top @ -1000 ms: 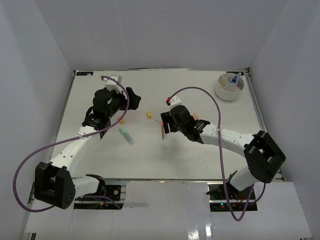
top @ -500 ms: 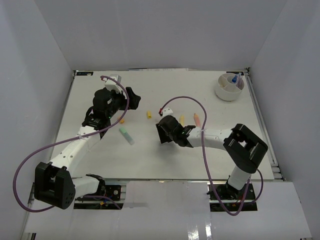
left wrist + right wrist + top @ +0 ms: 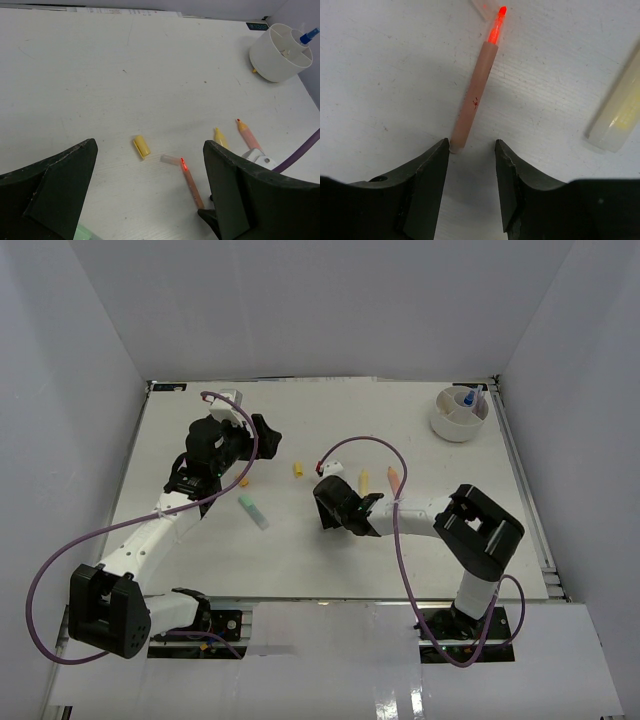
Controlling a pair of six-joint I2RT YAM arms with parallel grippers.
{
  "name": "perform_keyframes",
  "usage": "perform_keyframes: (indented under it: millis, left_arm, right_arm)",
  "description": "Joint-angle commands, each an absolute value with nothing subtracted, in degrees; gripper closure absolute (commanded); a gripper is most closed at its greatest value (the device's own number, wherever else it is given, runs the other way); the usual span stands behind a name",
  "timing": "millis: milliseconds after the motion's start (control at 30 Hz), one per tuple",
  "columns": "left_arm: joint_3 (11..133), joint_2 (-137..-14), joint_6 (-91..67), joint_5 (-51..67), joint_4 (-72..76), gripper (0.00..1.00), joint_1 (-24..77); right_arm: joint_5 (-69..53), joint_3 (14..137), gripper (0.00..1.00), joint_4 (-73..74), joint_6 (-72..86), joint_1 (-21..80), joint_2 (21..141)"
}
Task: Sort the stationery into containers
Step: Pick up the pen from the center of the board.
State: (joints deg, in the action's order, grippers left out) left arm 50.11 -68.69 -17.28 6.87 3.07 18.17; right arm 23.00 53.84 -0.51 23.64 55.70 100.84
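Observation:
An orange pen (image 3: 472, 95) with a glowing red tip lies on the table, and a clear cap (image 3: 170, 159) rests beside that tip. My right gripper (image 3: 471, 145) is low over the pen's blunt end. It is open with a narrow gap. The pen's end touches the left fingertip (image 3: 440, 150), and nothing lies between the jaws. My left gripper (image 3: 150, 145) hovers wide open and empty. The white divided tub (image 3: 459, 415) stands at the far right with a blue-capped bottle (image 3: 308, 36) in it.
A yellow highlighter (image 3: 364, 480) and an orange highlighter (image 3: 393, 479) lie just right of the right gripper (image 3: 328, 508). A green highlighter (image 3: 253, 511) and a small orange eraser (image 3: 244, 481) lie near the left arm. A pale yellowish marker (image 3: 620, 112) lies right of the pen.
The right gripper has moved left and down to the pen's blunt end, and its jaws have narrowed. Its elbow has swung left. The left arm has not moved.

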Motion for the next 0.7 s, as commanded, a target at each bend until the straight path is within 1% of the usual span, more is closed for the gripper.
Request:
perform_keyframes:
  millis: [0,167,400,500,567,600,667]
  left_arm:
    - [51.5,-67.9,-17.7,7.2,2.5,0.02,18.3]
    - [51.5,-67.9,-17.8,7.5,2.5,0.02,18.3]
    - [51.5,-68.0,-17.8,7.6,2.5,0.02,18.4]
    - [51.4,-68.1,-17.8,7.8,2.5,0.02,18.3]
    - [51.5,-68.2,-17.8,8.1,2.4,0.02,18.3]
    - [51.6,-68.3,-17.8,8.2,2.4,0.02,18.3]
    - [51.7,-68.5,-17.8,8.4,2.5,0.02,18.3]
  right_arm:
    - [24.8,54.6,0.52,-1.9,25.4,56.2,102.4]
    - [26.0,54.0,0.56,-2.0,26.1,56.2,101.9]
    - [28.0,53.3,0.67,-1.8,26.6,56.1,101.3]
    - [28.7,52.8,0.68,-1.7,27.2,55.9,101.2]
    - [29.1,52.4,0.71,-1.7,27.7,55.8,101.1]
    - [29.2,52.3,0.75,-1.7,27.8,55.7,100.9]
    - [29.4,51.9,0.78,-1.6,28.1,55.5,100.4]
